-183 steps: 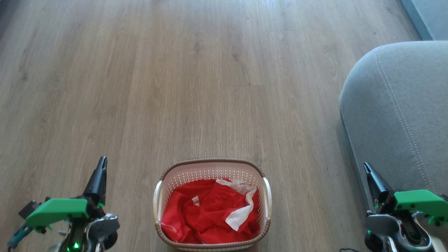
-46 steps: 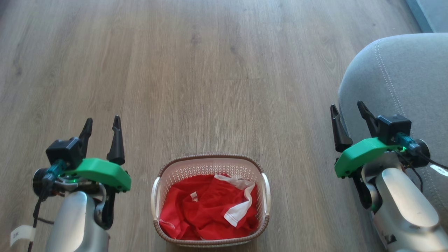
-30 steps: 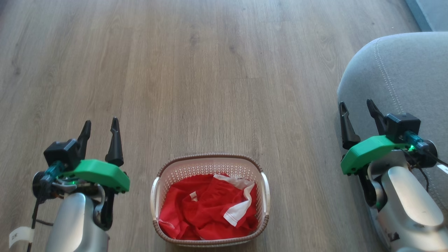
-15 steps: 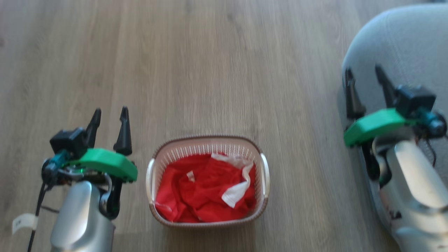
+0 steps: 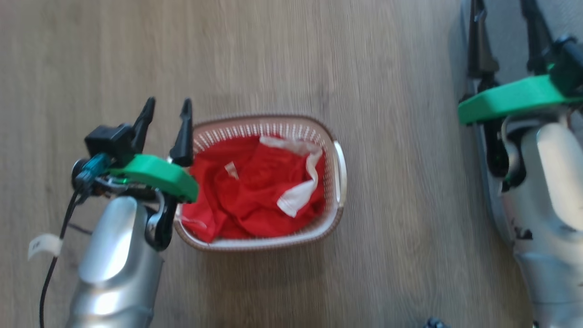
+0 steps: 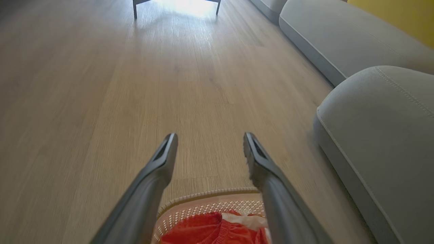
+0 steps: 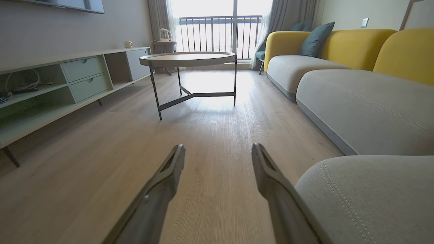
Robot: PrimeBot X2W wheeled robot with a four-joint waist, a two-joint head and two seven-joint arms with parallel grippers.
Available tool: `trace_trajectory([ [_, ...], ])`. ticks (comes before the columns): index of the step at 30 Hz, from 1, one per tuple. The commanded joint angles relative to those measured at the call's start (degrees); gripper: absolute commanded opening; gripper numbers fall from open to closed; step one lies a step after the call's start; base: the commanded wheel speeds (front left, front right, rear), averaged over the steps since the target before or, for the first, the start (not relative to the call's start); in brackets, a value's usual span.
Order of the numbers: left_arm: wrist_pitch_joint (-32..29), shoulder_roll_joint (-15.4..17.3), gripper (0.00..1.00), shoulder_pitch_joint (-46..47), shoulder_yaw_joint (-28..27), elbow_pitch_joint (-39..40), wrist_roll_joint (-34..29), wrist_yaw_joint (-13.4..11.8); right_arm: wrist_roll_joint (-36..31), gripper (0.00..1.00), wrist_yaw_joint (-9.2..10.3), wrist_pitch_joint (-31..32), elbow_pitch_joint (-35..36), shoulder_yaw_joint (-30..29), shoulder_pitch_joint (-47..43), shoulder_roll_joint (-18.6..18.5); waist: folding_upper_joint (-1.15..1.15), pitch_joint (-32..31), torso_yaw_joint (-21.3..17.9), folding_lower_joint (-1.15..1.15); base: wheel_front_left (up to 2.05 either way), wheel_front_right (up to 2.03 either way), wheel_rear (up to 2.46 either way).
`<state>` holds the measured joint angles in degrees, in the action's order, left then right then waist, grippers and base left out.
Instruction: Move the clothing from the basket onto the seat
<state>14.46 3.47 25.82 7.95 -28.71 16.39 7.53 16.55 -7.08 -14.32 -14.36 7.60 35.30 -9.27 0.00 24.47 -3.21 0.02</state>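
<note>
Both sets of jaws are spread wide and pinch nothing. My left gripper [image 6: 209, 135] hangs over the left end of the basket [image 5: 337, 157]. In the head view its right finger crosses the basket's far-left corner and its green mount covers the left rim. In the left wrist view the far rim and a patch of red sit low between the 2 fingers, with bare boards beyond the tips. My right gripper [image 7: 217, 146] is out at the left edge of the seat [image 7: 366, 193]. Its right finger lies along the seat's rounded corner, though I cannot tell if it touches, and its left finger is over bare floor [image 5: 319, 54].

The clothing [image 5: 246, 191] lies crumpled inside the basket, red with a white band folded across its right side, within the brown rim. The basket stands on the floor, well apart from the seat, with a strip of bare boards between its right handle and the seat's base. Far of the basket the floor is open. The seat's left edge curves down, marked by 2 lines of pale stitching. Farther off, a round table [image 7: 188, 58] on thin dark legs stands mid-room, a low cabinet [image 7: 67, 78] runs along the left wall, and a long grey sofa [image 7: 356, 101] lines the right. The head view is smeared, so edges there look soft.
</note>
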Motion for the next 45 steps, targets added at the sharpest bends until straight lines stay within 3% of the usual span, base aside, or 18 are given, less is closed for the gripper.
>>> trace_trajectory([
  [1, 0.5, 1.8, 1.00, 2.5, 0.3, 0.5, 0.8, 0.0, -0.8, 1.00, -0.41, -0.7, 3.2, 0.5, 2.1, 0.9, 0.00, 6.8, -1.7, -0.02, 0.00, 0.00, 0.00],
  [13, 0.5, 3.8, 1.00, 9.2, 11.4, -7.6, 3.9, 0.0, -1.5, 1.00, -0.41, -0.7, 6.0, 0.8, 7.2, 2.1, 0.00, 17.9, -5.5, -0.02, 0.00, 0.00, 0.00],
  [25, 0.5, 8.5, 1.00, 17.7, 37.9, -17.5, 14.5, 0.0, -0.8, 1.00, -0.41, -0.7, 6.8, 1.4, 9.6, 4.8, 0.00, 25.1, -9.8, -0.02, 0.00, 0.00, 0.00],
  [32, -4.0, 10.4, 1.00, 22.7, 51.2, -24.4, 20.1, 0.0, 0.3, 1.00, -0.41, -0.7, 6.0, 2.4, 9.9, 6.1, 0.00, 28.0, -12.9, -0.02, 0.00, 0.00, 0.00],
  [38, -6.3, 9.9, 1.00, 26.3, 55.3, -29.5, 21.6, 0.0, 1.7, 1.00, -0.41, -0.7, 5.3, 2.6, 9.2, 6.3, 0.00, 29.4, -15.0, -0.02, 0.00, 0.00, 0.00],
  [45, -8.0, 9.4, 1.00, 29.1, 56.1, -35.3, 23.5, 0.0, 4.6, 1.00, -0.41, -0.7, 4.9, 3.7, 9.3, 6.4, 0.00, 31.6, -17.4, -0.02, 0.00, 0.00, 0.00],
])
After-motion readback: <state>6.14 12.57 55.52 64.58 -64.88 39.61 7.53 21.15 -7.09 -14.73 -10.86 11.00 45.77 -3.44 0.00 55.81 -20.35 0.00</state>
